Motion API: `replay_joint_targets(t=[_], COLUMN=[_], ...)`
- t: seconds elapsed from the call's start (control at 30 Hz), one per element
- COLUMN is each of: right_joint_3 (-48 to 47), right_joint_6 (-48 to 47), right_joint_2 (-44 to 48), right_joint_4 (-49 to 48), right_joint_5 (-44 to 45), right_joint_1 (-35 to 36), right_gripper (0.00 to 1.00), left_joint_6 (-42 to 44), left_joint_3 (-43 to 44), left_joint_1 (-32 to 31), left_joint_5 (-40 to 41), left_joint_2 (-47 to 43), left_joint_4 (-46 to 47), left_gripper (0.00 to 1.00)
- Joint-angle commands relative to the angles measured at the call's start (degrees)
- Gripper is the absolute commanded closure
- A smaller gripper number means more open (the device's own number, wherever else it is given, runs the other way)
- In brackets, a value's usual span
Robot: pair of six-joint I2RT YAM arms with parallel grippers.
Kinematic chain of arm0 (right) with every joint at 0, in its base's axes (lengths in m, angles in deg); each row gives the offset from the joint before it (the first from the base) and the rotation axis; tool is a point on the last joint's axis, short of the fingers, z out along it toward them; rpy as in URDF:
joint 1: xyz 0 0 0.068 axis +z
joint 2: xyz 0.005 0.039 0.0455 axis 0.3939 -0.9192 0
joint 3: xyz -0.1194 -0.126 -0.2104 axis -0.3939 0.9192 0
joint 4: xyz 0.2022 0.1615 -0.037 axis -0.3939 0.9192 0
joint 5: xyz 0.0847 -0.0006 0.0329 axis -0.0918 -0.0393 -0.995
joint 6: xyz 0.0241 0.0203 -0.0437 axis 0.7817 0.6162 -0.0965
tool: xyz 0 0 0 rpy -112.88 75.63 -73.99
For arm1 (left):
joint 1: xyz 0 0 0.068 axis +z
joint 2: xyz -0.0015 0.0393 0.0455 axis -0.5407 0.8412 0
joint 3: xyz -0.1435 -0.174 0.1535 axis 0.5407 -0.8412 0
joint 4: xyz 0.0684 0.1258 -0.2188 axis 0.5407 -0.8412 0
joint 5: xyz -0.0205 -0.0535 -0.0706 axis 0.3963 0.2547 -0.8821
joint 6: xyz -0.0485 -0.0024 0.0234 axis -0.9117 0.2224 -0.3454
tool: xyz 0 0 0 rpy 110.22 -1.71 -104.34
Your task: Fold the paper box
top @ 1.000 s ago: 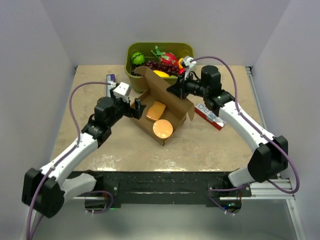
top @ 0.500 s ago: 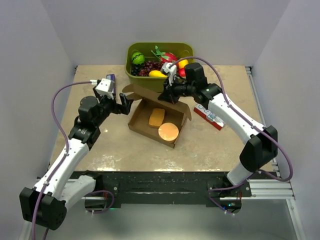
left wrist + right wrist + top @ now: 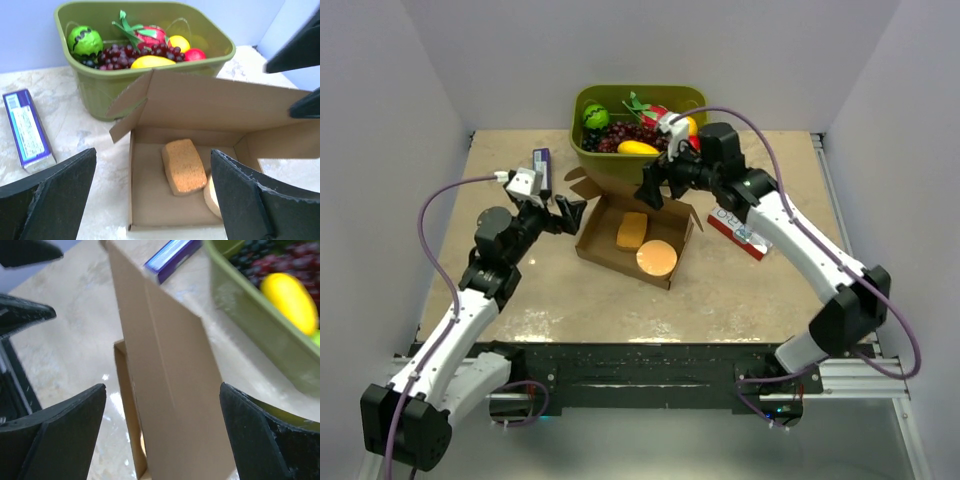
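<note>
The paper box (image 3: pixel 610 250) lies open on the table, a brown cardboard tray with its lid flap (image 3: pixel 620 182) standing up at the back. Inside lie a rectangular orange sponge (image 3: pixel 632 232) and a round orange disc (image 3: pixel 656 258). My left gripper (image 3: pixel 567 212) is open just left of the box, apart from it; the left wrist view looks into the tray (image 3: pixel 150 210) between the left gripper's (image 3: pixel 154 155) fingers. My right gripper (image 3: pixel 651 190) is open at the lid's top edge. In the right wrist view the flap (image 3: pixel 170 390) stands between the right gripper's (image 3: pixel 162 387) fingers, touching neither.
An olive-green tub (image 3: pixel 592 160) of toy fruit stands right behind the box. A purple-blue pack (image 3: pixel 542 163) lies at the left, behind my left gripper. A red and white pack (image 3: pixel 740 232) lies right of the box under my right arm.
My right gripper has opened and let go of the lid flap. The box, tilted a second ago, now sits flat. My left arm has drawn back to the left.
</note>
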Motion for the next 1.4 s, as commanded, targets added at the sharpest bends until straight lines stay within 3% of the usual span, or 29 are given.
replay_joint_targets(t=[0.0,0.13,0.27,0.37,0.43,0.57,0.83,1.03,1.23,1.37], right_joint_3=[4.79,13.65,28.48,36.32,39.06,44.86,45.58,45.67,44.35,43.74], right_joint_6=[9.1,13.41,20.96,23.26,23.88,25.99,27.22,28.63,28.63,28.19], right_joint_2=[11.58,19.4,28.54,34.0,36.73,39.72,33.14,29.44,26.19,25.22], right_joint_4=[-6.22,-9.03,-14.3,-17.82,-19.14,-21.77,-26.96,-29.77,-30.04,-29.16], right_joint_5=[16.55,27.98,27.05,28.35,29.15,29.5,31.79,36.09,37.85,39.26], right_joint_1=[-0.02,-0.02,0.15,2.26,3.84,4.29,4.46,4.46,4.46,4.46], right_gripper=[0.01,0.02,0.06,0.09,0.1,0.1,0.12,0.2,0.38,0.48], left_joint_6=[-0.24,0.99,2.4,-1.35,-2.87,-2.35,3.7,9.51,10.31,10.05], left_joint_3=[-1.41,-2.99,-4.39,-6.41,-7.39,-7.39,-5.02,-0.81,2.01,3.33], left_joint_1=[0.89,1.86,3.17,8.61,11.61,12.06,12.14,12.14,12.14,12.14], left_joint_5=[0.51,-2.12,-2.56,-8.78,-14.24,-18.99,-19.44,-18.12,-21.54,-23.92], left_joint_2=[2.18,7.09,10.71,13.78,16.15,19.67,26.0,30.48,34.53,36.2], left_joint_4=[10.38,18.55,23.21,30.14,36.47,40.18,40.45,38.43,39.12,38.79], left_gripper=[0.0,0.0,0.0,0.0,0.0,0.0,0.0,0.0,0.0,0.06])
